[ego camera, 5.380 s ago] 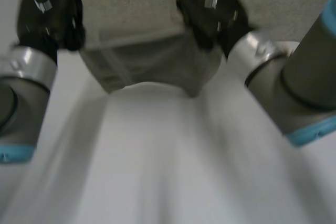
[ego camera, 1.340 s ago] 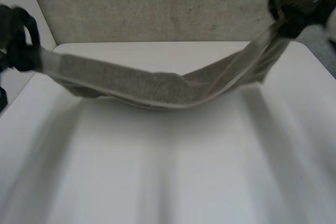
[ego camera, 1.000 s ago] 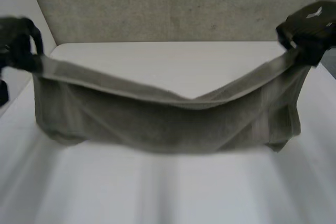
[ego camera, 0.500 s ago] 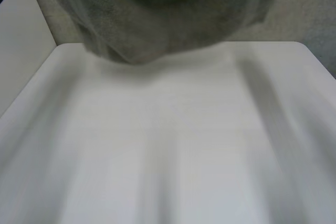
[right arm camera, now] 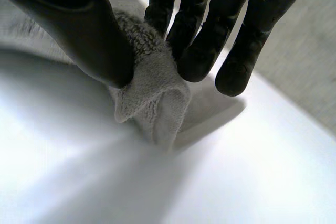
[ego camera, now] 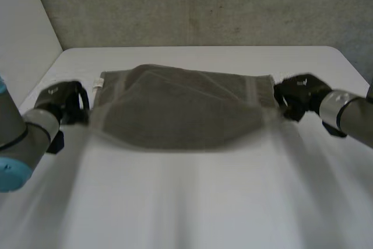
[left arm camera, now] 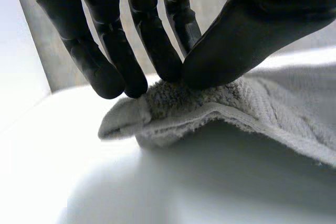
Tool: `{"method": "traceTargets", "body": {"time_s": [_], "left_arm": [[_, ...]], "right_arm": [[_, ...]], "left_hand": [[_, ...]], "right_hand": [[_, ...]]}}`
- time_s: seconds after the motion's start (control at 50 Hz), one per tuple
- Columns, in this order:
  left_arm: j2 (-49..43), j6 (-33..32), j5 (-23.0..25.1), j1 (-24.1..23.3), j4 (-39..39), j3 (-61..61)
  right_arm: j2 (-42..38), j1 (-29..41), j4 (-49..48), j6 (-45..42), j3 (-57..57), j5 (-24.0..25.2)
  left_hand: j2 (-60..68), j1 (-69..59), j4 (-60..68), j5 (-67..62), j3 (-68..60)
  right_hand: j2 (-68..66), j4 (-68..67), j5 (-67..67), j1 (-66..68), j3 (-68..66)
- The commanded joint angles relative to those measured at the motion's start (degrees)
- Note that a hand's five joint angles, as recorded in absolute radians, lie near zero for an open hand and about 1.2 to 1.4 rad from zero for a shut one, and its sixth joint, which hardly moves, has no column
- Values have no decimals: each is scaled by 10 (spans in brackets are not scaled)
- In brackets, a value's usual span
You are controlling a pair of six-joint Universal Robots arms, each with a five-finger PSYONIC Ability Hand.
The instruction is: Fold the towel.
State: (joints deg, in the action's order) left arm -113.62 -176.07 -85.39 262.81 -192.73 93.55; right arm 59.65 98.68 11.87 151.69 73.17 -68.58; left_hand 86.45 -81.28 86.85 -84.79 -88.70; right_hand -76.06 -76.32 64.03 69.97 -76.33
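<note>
Towel [ego camera: 180, 109]: grey, spread crosswise over the far half of the white surface [ego camera: 192, 202], only its far edge resting there, with a slanting ridge where the cloth lies doubled. Its two ends reach out to your hands. Left hand [ego camera: 61, 102]: closed on the towel's left near corner, with the cloth pinched between thumb and fingertips; the wrist view shows that corner raised just clear of the surface, a shadow beneath it. Right hand [ego camera: 297, 94]: likewise pinching the right near corner between thumb and fingers, the tip of the cloth drooping below the grip.

The step in hand appears to be laying the towel flat for a fold, or carrying the near edge across. To do it well, keep both pinches firm and the hands level with each other, so the edge between them runs straight. Draw gently outward to flatten the slanting ridge. Move both corners at one pace, and let go only once each lies squarely down.
</note>
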Motion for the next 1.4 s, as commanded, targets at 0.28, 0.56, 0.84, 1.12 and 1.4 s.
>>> {"method": "traceTargets", "body": {"time_s": [0.28,0.56,0.84,1.12,1.4], "left_arm": [[269,-40,161,131,96,153],[-60,-40,60,40,85,-101],[29,-56,129,-12,143,5],[254,-233,203,45,38,285],[213,-280,199,45,-28,356]], "right_arm": [[201,-120,166,-112,74,79],[-112,-46,177,-46,-220,-3],[-159,-26,156,-30,-177,-31],[-62,-25,29,-17,-17,-26],[-59,-25,8,-17,10,-26]], "left_hand": [[-64,13,-68,148,87],[-64,13,-68,148,87],[-673,621,-677,757,696],[-724,672,-728,807,746],[-460,408,-464,543,482]], "right_hand": [[-39,-37,60,100,-37],[-39,-37,60,100,-37],[-39,-37,60,100,-37],[-39,-37,60,100,-37],[-39,-37,60,100,-37]]}}
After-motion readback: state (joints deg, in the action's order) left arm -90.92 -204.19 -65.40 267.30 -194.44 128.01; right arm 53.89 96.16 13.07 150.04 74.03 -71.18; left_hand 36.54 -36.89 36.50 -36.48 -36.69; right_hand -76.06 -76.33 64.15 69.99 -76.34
